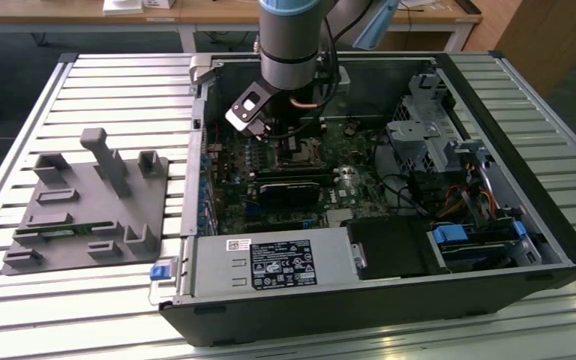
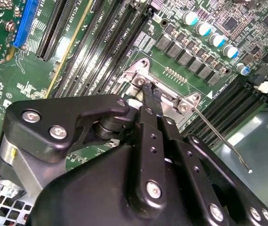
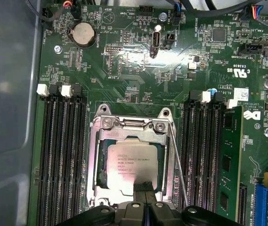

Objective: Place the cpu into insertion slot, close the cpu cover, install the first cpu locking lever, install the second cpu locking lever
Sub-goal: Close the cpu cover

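The cpu, a pale silver square chip, lies in the insertion slot on the green board. The cpu cover, a silver frame, lies down around the chip. My gripper is shut, and its dark fingertips touch the cover's edge at the chip's near side. In the second wrist view the gripper points down at the slot's metal corner. A thin wire locking lever runs along one side of the slot, and its free end sticks out away from the socket. In the exterior view the arm stands over the slot.
Long black memory slots flank the socket, and one green module is fitted. The open case holds a power supply, a drive cage and cables. A grey fixture sits on the slatted table at the exterior view's left.
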